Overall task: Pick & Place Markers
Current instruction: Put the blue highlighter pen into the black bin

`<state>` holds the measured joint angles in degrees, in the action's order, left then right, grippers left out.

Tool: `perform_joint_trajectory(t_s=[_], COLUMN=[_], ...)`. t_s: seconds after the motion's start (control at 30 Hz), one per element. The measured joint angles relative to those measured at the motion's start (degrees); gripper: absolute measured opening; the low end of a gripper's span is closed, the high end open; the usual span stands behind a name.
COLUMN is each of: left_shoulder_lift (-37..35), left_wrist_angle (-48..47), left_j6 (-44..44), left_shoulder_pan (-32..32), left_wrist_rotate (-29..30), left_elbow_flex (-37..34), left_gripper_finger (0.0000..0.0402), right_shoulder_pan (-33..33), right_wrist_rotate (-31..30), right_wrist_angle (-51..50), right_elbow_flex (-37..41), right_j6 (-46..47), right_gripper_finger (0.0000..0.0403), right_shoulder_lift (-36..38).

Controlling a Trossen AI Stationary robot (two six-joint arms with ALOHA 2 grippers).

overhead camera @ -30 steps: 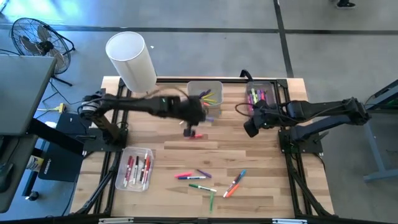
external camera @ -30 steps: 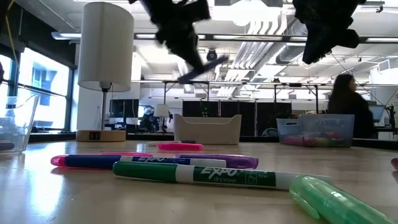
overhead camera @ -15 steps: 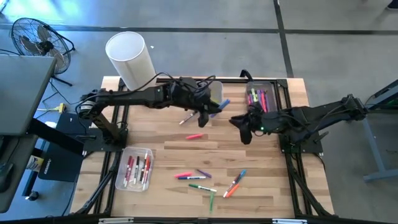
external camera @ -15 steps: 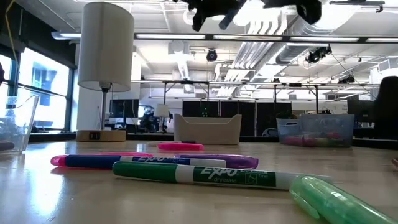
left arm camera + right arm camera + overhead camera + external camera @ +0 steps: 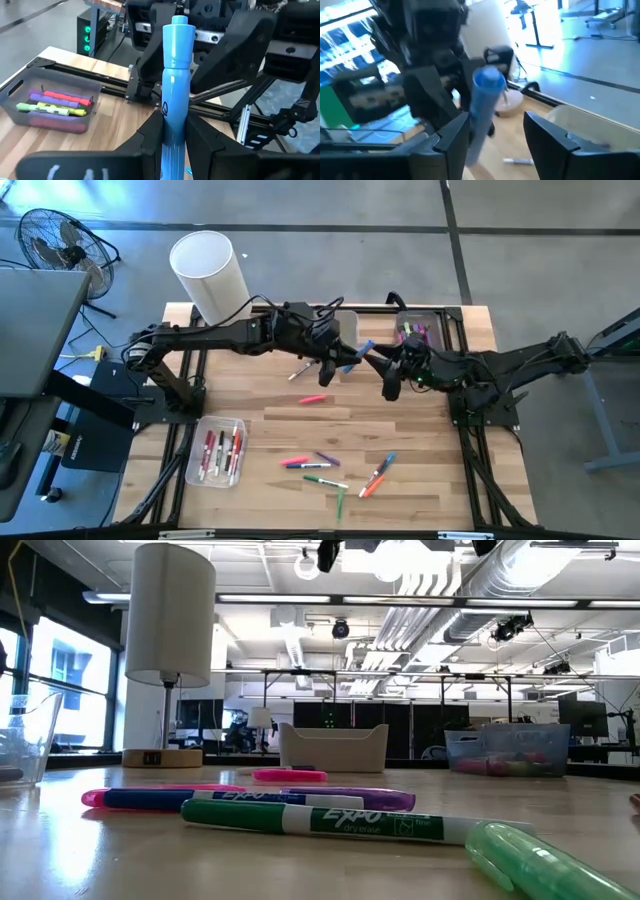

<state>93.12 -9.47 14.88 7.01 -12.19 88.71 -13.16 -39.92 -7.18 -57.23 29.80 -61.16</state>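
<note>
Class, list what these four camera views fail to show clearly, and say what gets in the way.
- Low view: both grippers cut off by the top edge.
- High view: colours in the tray of markers too small to sort.
- Right wrist view: blue marker blurred; its lower end hidden behind the right gripper.

grey floor (image 5: 520,270), floor fan (image 5: 55,242), white lamp (image 5: 170,620).

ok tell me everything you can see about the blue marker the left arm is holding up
The blue marker is a light blue, glossy plastic pen with a stepped cap end and a small dark mark on its barrel. The left gripper is shut on its lower barrel, holding it in the air above the table's middle, cap end toward the right arm. The open right gripper has a finger on either side of the cap end, not gripping it.
</note>
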Motion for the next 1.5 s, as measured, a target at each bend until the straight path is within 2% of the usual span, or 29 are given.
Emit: perform_joint_trajectory(t_s=[0.27,0.43,0.57,0.73,1.0,1.27,1.5], left_shoulder_lift=[0.00,0.00,0.00,-0.02,-0.02,-0.02,-0.04], left_wrist_angle=[0.44,0.63,0.21,0.12,0.32,0.15,-3.96], left_j6=[0.00,0.00,-0.02,-0.62,-1.55,-1.07,-4.12], left_shoulder_pan=[-0.28,-0.27,-0.29,-0.29,-0.31,-0.26,0.46], left_wrist_rotate=[0.24,0.24,0.05,-0.11,-0.68,-0.50,-0.60], left_elbow_flex=[0.00,0.00,0.00,0.00,-0.01,-0.02,-0.02], left_gripper_finger=[0.0056,0.0056,0.0057,0.0057,0.0061,0.0126,0.0175], right_shoulder_pan=[2.93,4.38,5.07,5.32,5.32,5.32,5.32], right_wrist_rotate=[5.72,10.20,10.45,10.86,10.99,10.06,4.87], right_wrist_angle=[2.91,5.80,10.90,12.38,12.47,12.13,9.60], right_elbow_flex=[0.00,0.00,-0.02,-0.02,-0.04,-0.04,-0.02], right_j6=[-0.41,-3.58,-6.84,-7.53,-8.85,-9.52,-8.37], right_gripper_finger=[0.0171,0.0150,0.0117,0.0053,0.0047,0.0048,0.0049], right_shoulder_lift=[-0.27,-2.64,-5.30,-6.30,-6.24,-6.26,-5.30])
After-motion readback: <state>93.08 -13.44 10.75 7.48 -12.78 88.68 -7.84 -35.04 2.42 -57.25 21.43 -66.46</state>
